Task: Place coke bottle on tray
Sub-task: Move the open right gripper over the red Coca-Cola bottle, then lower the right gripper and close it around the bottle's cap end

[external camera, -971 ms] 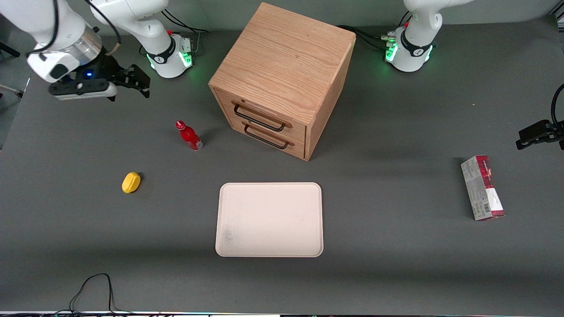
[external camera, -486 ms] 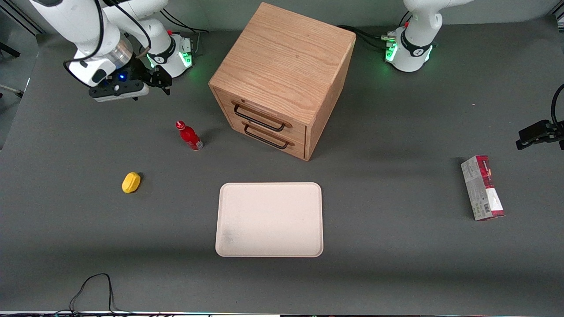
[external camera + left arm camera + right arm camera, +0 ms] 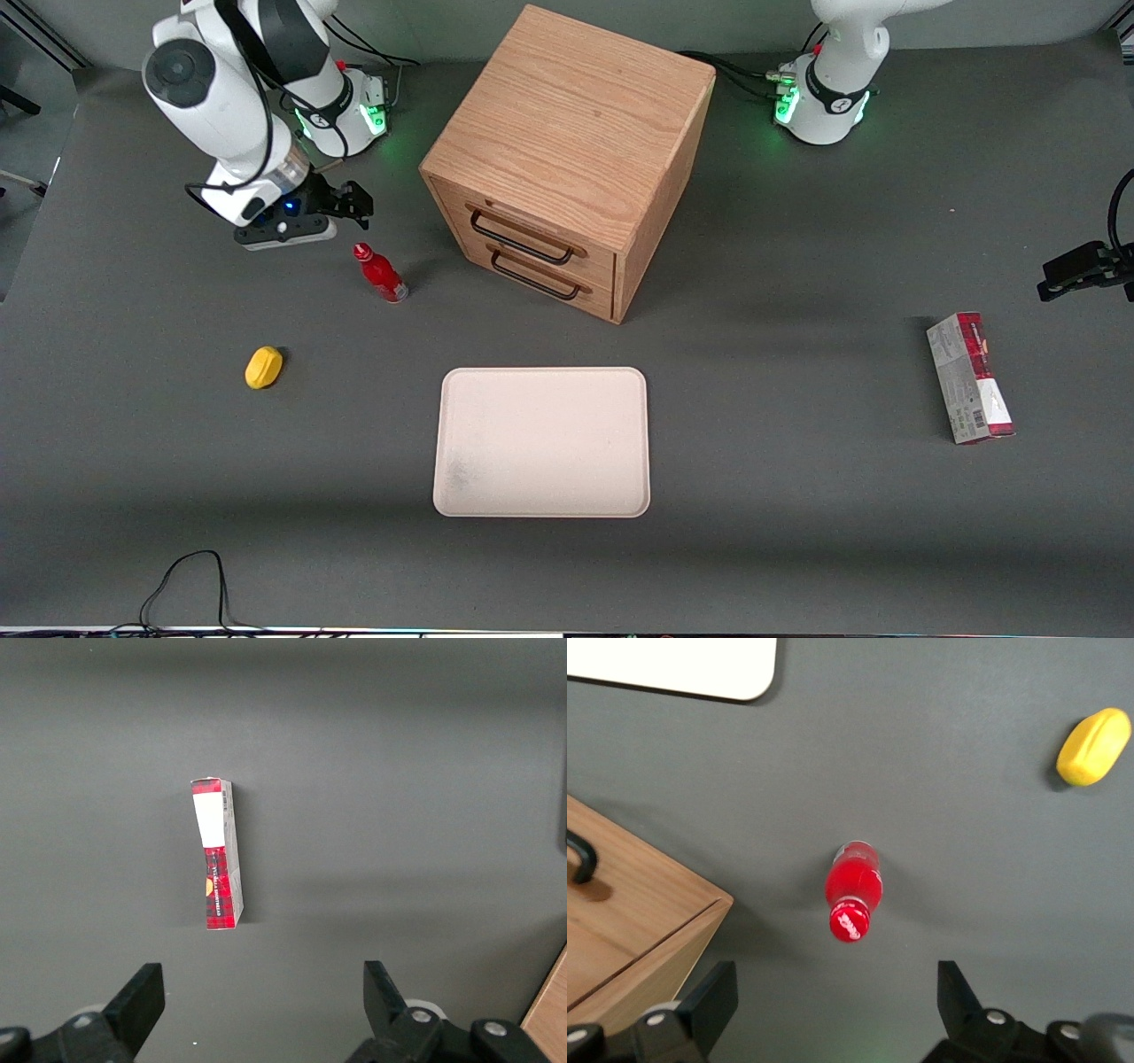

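The coke bottle (image 3: 379,273), small and red with a red cap, stands on the grey table in front of the cabinet's drawers, toward the working arm's end. In the right wrist view the coke bottle (image 3: 852,890) shows from above, cap toward the camera. My right gripper (image 3: 347,200) hovers just farther from the front camera than the bottle, apart from it. The gripper (image 3: 835,1001) is open, with bare table between its fingers. The pale beige tray (image 3: 542,441) lies flat nearer the front camera than the bottle; one corner of the tray (image 3: 673,660) shows in the right wrist view.
A wooden drawer cabinet (image 3: 567,151) stands beside the bottle; its corner (image 3: 629,912) is close to one finger. A yellow lemon-like lump (image 3: 263,367) lies nearer the front camera. A red-and-grey carton (image 3: 970,377) lies toward the parked arm's end.
The right arm has swung from the table's working-arm end toward the cabinet, bringing the gripper close to the bottle. Bottle, tray and the other things have not moved.
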Controlling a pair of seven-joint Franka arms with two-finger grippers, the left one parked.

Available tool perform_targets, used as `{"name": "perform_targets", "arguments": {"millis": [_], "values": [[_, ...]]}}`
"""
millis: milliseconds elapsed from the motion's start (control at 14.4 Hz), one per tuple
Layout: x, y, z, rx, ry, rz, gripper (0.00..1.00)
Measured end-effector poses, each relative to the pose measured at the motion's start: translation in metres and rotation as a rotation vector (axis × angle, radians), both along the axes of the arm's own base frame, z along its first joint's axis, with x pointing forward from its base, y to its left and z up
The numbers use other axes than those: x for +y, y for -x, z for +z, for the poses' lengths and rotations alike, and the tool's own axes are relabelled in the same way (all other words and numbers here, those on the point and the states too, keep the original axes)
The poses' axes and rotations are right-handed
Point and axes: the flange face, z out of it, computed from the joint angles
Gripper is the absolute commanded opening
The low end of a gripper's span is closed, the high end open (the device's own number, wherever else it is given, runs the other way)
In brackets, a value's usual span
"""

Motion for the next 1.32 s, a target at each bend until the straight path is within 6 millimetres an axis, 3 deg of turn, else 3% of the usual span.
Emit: {"name": "perform_targets", "arguments": {"millis": [277,486,1110,1179,1318], "values": [[-0.002,0.007,-0.043,0.005,0.003,0.0,1.0],[-0.003,0.008,-0.061,0.008,0.006,-0.001,1.0],[-0.001,0.003,-0.089,0.027,0.016,-0.004,1.0],[-0.001,0.003,-0.09,0.028,0.017,-0.006,0.98],[-0.001,0.003,-0.09,0.03,0.018,-0.017,0.74]]}}
